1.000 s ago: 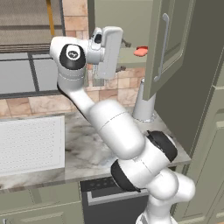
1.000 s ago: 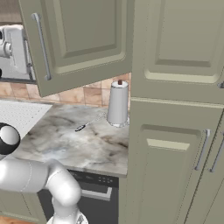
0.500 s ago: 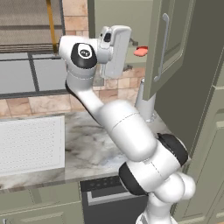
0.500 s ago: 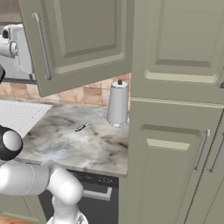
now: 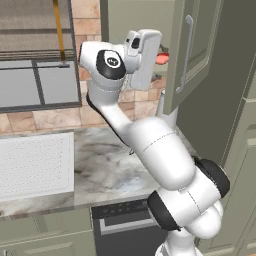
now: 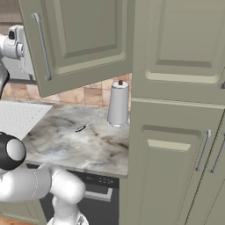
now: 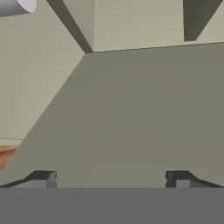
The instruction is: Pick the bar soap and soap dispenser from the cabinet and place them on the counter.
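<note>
My gripper (image 7: 110, 179) is open with nothing between its fingertips (image 7: 43, 177), and it faces the bare inside of the sage-green cabinet's open door. My hand (image 5: 145, 55) is raised at the cabinet opening, just left of the open door (image 5: 192, 55). The coral-pink bar soap (image 5: 162, 57) lies on the shelf right beside the hand. It does not show in the hand view. The soap dispenser is out of view. The marble-veined counter (image 5: 100, 160) lies below.
The open door (image 6: 83, 39) with its silver bar handle (image 6: 41, 44) juts out over the counter (image 6: 74, 136). A white paper-towel roll (image 6: 118, 105) stands at the back right. A white perforated panel (image 5: 35, 165) lies at the left. A tall green cupboard (image 6: 176, 132) bounds the right.
The arm has swung the hand to the right, closer to the cabinet opening and the bar soap. The jaws have stayed open.
</note>
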